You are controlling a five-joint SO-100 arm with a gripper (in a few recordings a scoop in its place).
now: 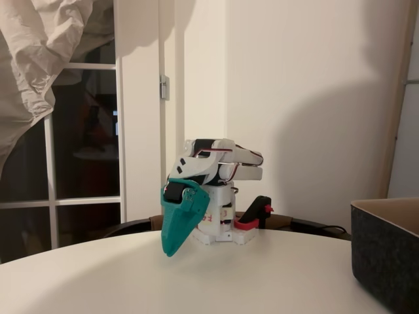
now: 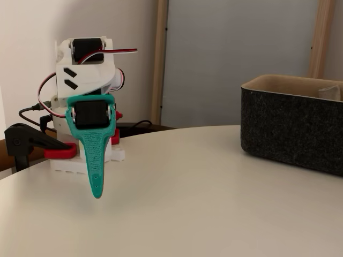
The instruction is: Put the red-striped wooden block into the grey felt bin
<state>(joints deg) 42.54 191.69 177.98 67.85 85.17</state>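
My white arm is folded over its base at the back of the round white table (image 1: 262,281). Its teal gripper (image 1: 170,252) points down with the tip just above the tabletop, and the jaws look shut with nothing between them. In the other fixed view the gripper (image 2: 97,194) hangs as one narrow teal blade. The grey felt bin (image 1: 386,252) stands at the right edge, well away from the gripper. Its beige inside shows above the rim (image 2: 292,128). The red-striped wooden block is out of view.
A black and red clamp (image 2: 32,144) holds the arm's base to the table edge. A pale thing (image 2: 329,91) shows just above the rim inside the bin. Bare tabletop (image 2: 187,203) lies between gripper and bin.
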